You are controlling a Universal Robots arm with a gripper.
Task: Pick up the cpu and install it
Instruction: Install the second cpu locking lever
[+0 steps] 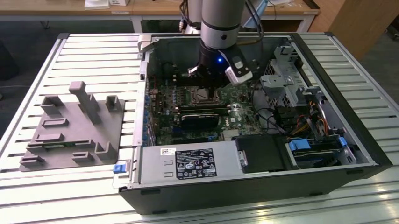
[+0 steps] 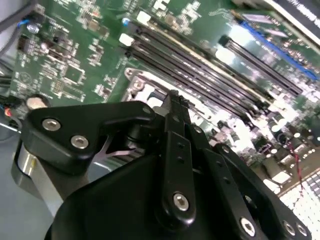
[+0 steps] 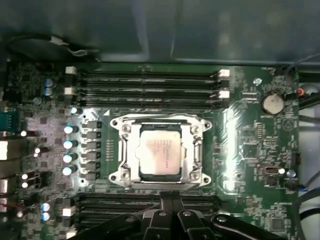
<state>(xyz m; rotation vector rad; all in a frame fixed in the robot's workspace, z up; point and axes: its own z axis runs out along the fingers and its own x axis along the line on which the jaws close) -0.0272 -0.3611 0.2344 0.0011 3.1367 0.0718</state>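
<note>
Arm: the robot arm (image 1: 219, 28) reaches down into the open computer case (image 1: 262, 154), which lies on its side on the slatted worktop (image 1: 93, 51).
Pincer: in the first wrist view the pincer (image 3: 168, 200) has its two fingertips pressed together with no gap between them and nothing held; the second wrist view shows the pincer (image 2: 173, 100) the same way, tips together above the board.
Cpu: the cpu (image 3: 160, 153) sits flat inside the socket (image 3: 118, 150) on the motherboard (image 3: 250, 135), its pale top facing up, framed by the metal bracket; the pincer tips are just beside the socket's edge, apart from the chip.
Socket in the exterior view: the socket (image 1: 201, 97) lies directly under the arm's wrist.
Memory slots: long black slots (image 3: 145, 82) run along the socket on both sides.
Fixture: a grey fixture block (image 1: 72, 128) with upright posts rests on the worktop at the exterior view's left, well apart from the case.
</note>
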